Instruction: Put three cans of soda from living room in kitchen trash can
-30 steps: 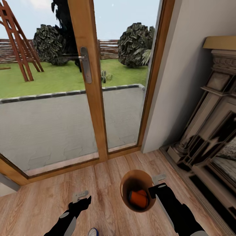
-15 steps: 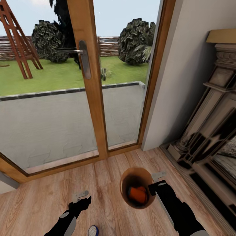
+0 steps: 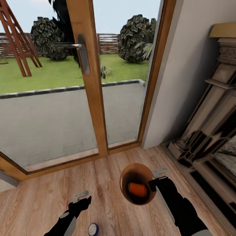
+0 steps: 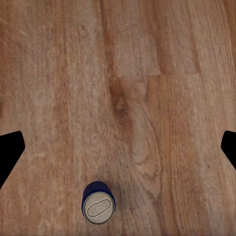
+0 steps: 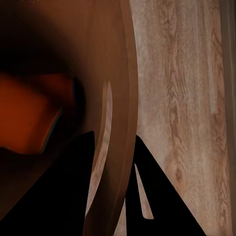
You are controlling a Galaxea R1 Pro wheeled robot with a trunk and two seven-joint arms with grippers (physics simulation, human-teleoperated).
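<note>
A: Where is the bin (image 3: 137, 188) seen, and how is it held?

B: It is carried above the wood floor (image 3: 108, 177), in front of the glass door (image 3: 88, 82), at the right of the head view. Its rim is pinched by the right gripper (image 3: 154, 183); in the right wrist view one finger (image 5: 64, 196) is seen inside the wall and the other outside, closed narrowly on the rim (image 5: 123, 123). The right arm is reached forward and slightly inward.

A: How does the bin look?

B: A round opening is shown, glossy dark brown inside with a thin brown rim. Orange cans (image 3: 137, 189) are lying at its bottom; how many are there cannot be told from the orange patch. In the right wrist view the orange (image 5: 29, 118) is blurred.

A: And the left arm?

B: It is stretched forward low over the floor, with the left gripper (image 3: 80, 200) spread wide and nothing between its fingers (image 4: 10, 152).

A: Other cans?

B: One blue can (image 3: 93, 229) is stood upright on the floor, just right of the left arm, well apart from the bin. Its pale top (image 4: 98, 209) is seen from above. A fireplace (image 3: 209, 131) is set against the right wall.
</note>
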